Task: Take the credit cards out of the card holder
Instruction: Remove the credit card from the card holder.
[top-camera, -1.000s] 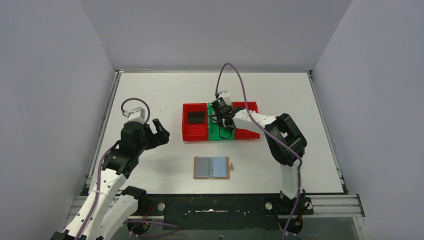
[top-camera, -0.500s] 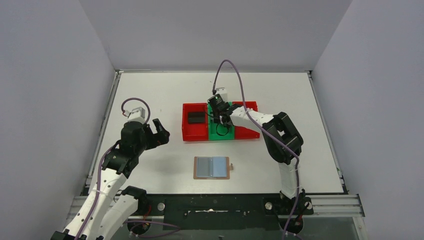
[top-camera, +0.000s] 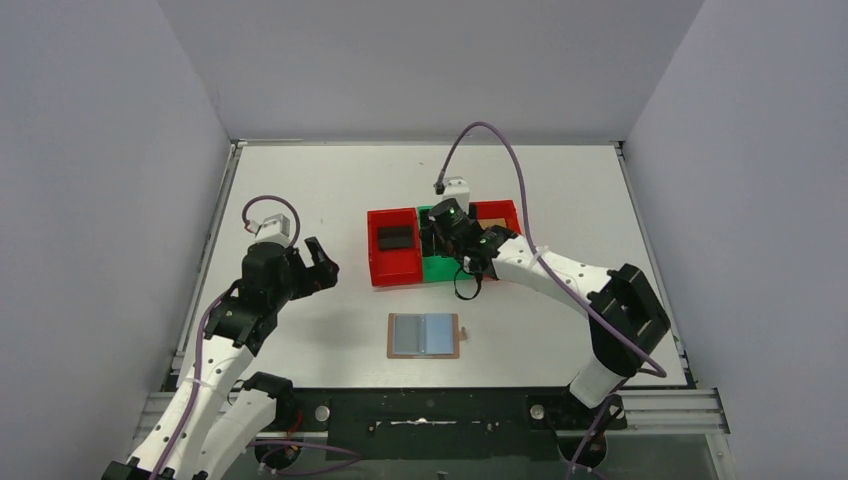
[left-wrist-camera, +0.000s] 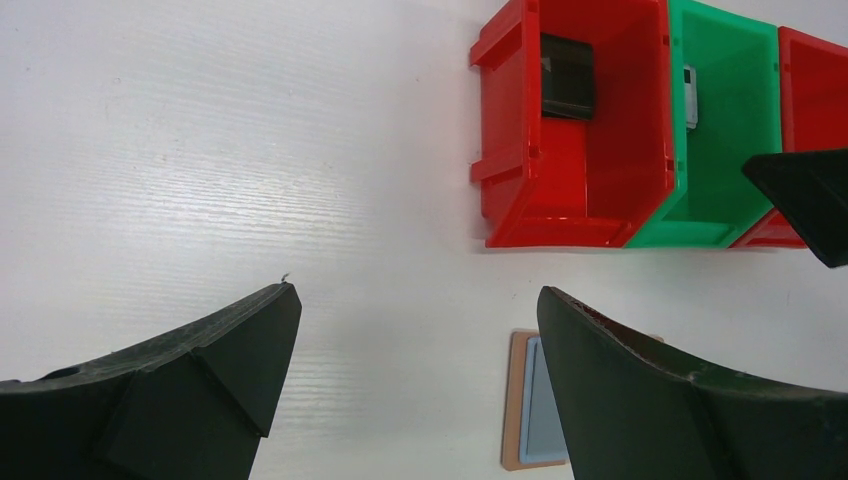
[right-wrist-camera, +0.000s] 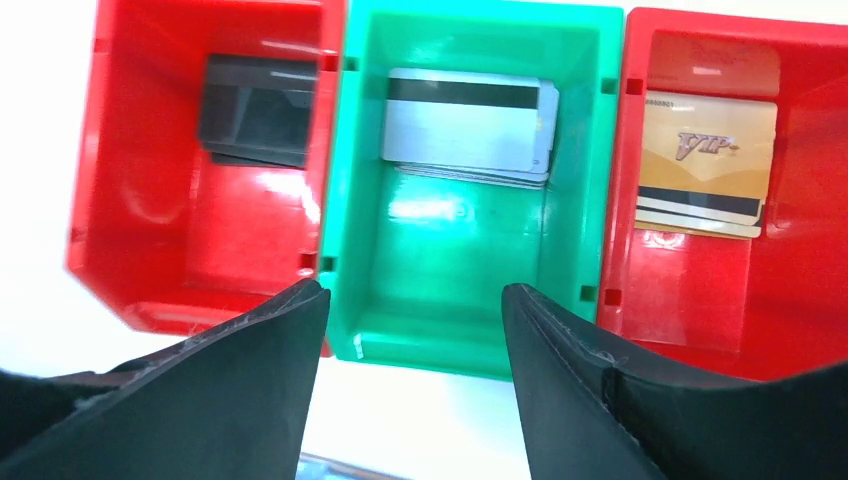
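The card holder (top-camera: 425, 335) lies open and flat on the table, tan with a grey-blue lining; its edge shows in the left wrist view (left-wrist-camera: 522, 400). A black credit card (right-wrist-camera: 255, 110) lies in the left red bin (right-wrist-camera: 130, 200). A silver-grey card (right-wrist-camera: 465, 125) rests in the green bin (right-wrist-camera: 450, 330). The gold card (right-wrist-camera: 708, 165) is in the right red bin (right-wrist-camera: 690, 290). My right gripper (right-wrist-camera: 412, 300) hangs open over the green bin's near wall, holding nothing. Open and empty too, my left gripper (top-camera: 322, 262) hovers left of the bins.
The three bins (top-camera: 385, 270) stand side by side at mid-table, just beyond the card holder. My right arm (top-camera: 560, 275) stretches across the table's right half. A purple cable (top-camera: 500, 140) arcs above the bins.
My right gripper has opened and left the silver-grey card in the green bin, then drawn back toward the near side. Its elbow swung right and down. The left arm has not moved.
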